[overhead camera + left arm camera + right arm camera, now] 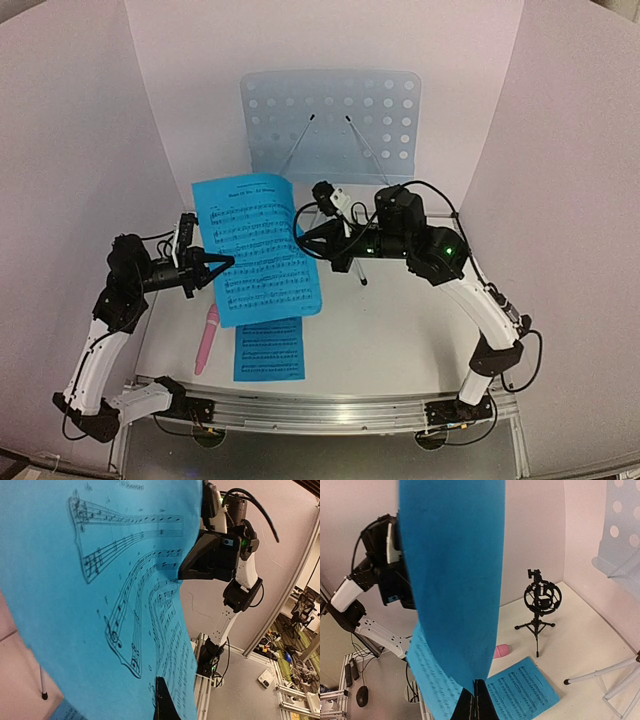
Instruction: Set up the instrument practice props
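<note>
Bright-blue thin paper sheet-music page is the thing in hand, lifted off the white desk and slung between both arms.

The left tool is clamped on the page's left long edge, about mid-length. On the desk below lies a pink stick microphone, its long axis near to far. Just beside it a second bright-blue sheet-music page lies flat, its far end hidden behind the lifted page in the overhead view. The right tool has its fingers closed on the lifted page's right long edge.

Handling: very light and floppy, with no stiffness. It bows and curls between the two pinch points in both wrist views. It will likely crease or tear if the arms pull apart or twist. Opposite edge pinches, kept lightly taut, look like the sane hold.

Orientation: the long axis runs near to far, with the far end tipped slightly left. The title end points at the back wall, and the printed face is up toward the overhead camera.

Behind stands the pale-blue perforated music stand on silver tripod legs. It is upright, and the page is not on it yet. A small black tripod mic stand with ring mount stands upright near the wall, clear only in the right wrist view.
</note>
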`<state>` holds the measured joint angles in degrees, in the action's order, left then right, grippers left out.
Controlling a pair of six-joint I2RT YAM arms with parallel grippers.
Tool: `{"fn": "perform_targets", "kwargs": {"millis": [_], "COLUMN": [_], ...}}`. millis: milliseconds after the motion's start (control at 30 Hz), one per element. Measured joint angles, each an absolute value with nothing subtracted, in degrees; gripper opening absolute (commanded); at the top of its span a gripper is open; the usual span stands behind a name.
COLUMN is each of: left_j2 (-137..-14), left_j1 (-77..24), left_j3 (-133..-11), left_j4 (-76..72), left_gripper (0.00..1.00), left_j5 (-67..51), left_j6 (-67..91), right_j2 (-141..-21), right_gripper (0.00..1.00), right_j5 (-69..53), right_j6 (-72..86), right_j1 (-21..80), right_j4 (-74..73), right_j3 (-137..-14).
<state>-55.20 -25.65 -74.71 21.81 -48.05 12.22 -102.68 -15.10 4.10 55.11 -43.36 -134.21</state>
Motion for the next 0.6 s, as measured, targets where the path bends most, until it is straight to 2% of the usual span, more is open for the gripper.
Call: {"fn": "perform_targets", "kwargs": {"millis": [500, 600], "left_j2": [-56.5, -57.0], "left_j1": [-25.6, -25.6], "left_j3": [-80.4, -81.7], "left_j4": [32.8, 33.9], "left_gripper": [0.00, 0.00], "left_j5": [-44.8, -44.5], "left_j6": [-3.2, -5.5], "right_j2": [-94.8, -93.6], "right_gripper": [0.00, 0.04], "right_j5": [-14.6, -14.4], "right_j6": [5.9, 6.1], "right_j1": [50.5, 50.0], "right_j4": [-43.1, -43.1], "right_j3": [-124.8, -124.5]}}
